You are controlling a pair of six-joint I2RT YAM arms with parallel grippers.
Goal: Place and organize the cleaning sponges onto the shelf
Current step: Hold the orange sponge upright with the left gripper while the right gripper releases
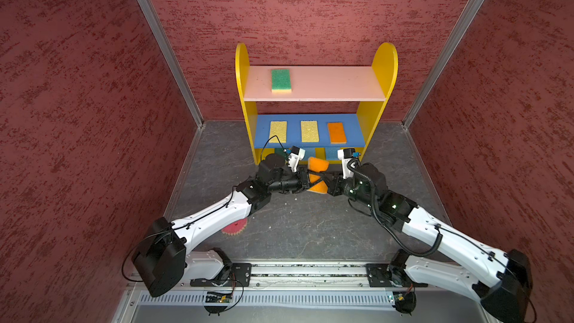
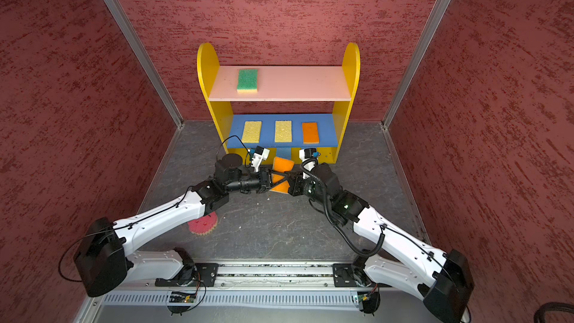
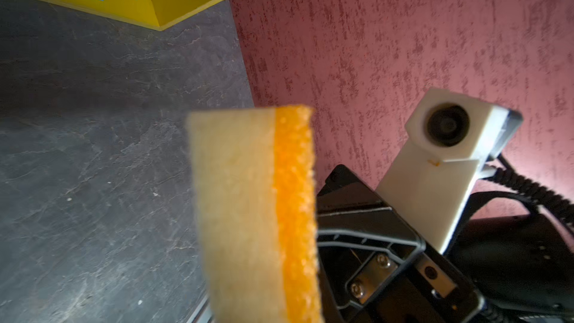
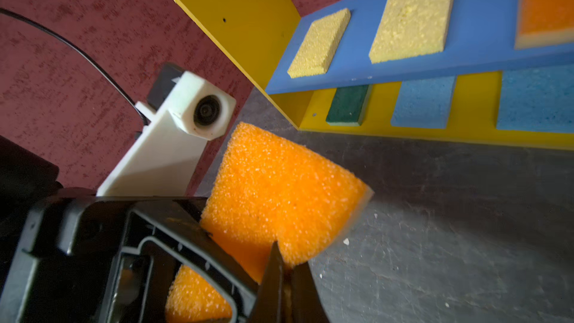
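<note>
Held orange sponge [image 1: 318, 164]: a flat rectangle in front of the shelf [image 1: 377, 66], near its base but apart from it. It has a coarse, grainy orange scouring face and, edge-on in the left wrist view [image 3: 236, 212], a thick pale-yellow foam backing.

The left gripper [image 1: 312, 179] and right gripper [image 1: 326, 178] meet at its middle. Both have their jaws clamped narrow on it, squeezing the foam into an hourglass waist in both top views. In the right wrist view, thin black fingers [image 4: 273, 274] bite the sponge edge.

Shelf:
- Glossy yellow side panels with rounded tops.
- Matte pink top board [image 1: 326, 83], holding one green sponge [image 1: 281, 79]. It has a fuzzy green top over yellow foam and lies flat towards the left end.
- Blue middle board [image 1: 354, 132], holding three flat sponges in a row, all apart: porous pale-yellow sponge A [image 1: 278, 132], pale-yellow sponge B [image 1: 309, 131] and the shelved orange sponge [image 1: 337, 132].
- Yellow base [image 4: 472, 104], holding a dark green sponge [image 4: 348, 105] and two pitted blue sponges [image 4: 422, 102], [image 4: 537, 97], all flat and spaced.

The round pink-red sponge [image 1: 234, 228] has a scalloped edge. It lies on the dark grey stone-look floor [image 1: 295, 228], partly hidden under the left arm [image 1: 214, 215].

The walls [image 1: 77, 88] are rough, streaked red plaster.
</note>
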